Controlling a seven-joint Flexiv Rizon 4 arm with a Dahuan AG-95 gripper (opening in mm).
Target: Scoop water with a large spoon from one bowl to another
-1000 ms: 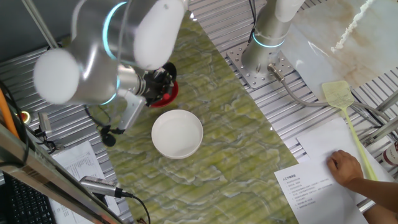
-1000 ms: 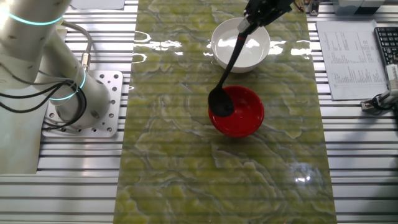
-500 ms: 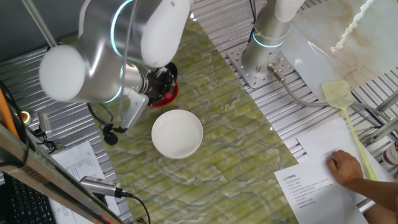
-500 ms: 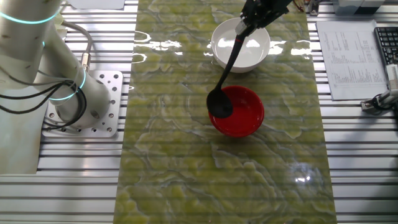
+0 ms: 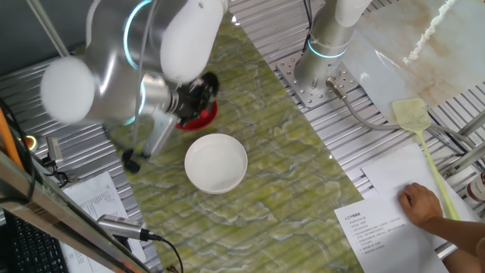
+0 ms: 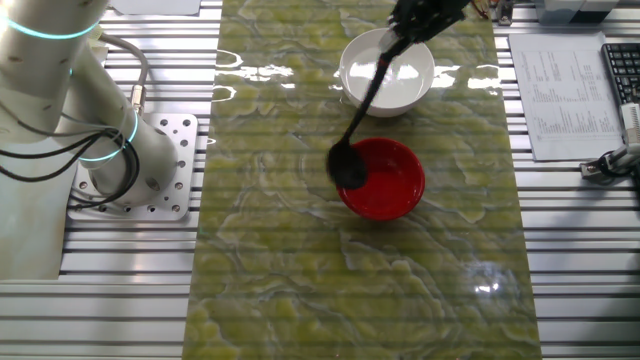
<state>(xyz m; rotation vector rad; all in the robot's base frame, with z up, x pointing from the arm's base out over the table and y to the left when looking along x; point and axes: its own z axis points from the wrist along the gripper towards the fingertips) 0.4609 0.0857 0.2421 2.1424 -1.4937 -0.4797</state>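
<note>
Now we see the claw (image 6: 418,22) at the top edge of the other fixed view, clamped on the upper handle of the large spoon (image 6: 362,112). The black handle slants down and to the left across the near rim of the white bowl (image 6: 387,72), and the round scoop hangs at the left rim of the red bowl (image 6: 382,179); we cannot tell whether it touches that rim. The two bowls sit just beside each other in the upper middle of the green marbled tabletop (image 6: 300,260), their rims nearly meeting. Below the red bowl the green surface is open down to the lower edge of the frame, and a strip of it runs free to the left of both bowls as far as the ribbed metal. The arm's base (image 6: 150,165) stands on a plate at the left, well apart from the bowls.

From one fixed view, the black claw covers much of the red bowl (image 5: 203,115), while the white bowl (image 5: 217,162) lies in plain sight at centre. A person's hand (image 5: 421,205) rests on papers (image 5: 394,220) at the lower right, beside a yellow-green swatter (image 5: 421,136).
</note>
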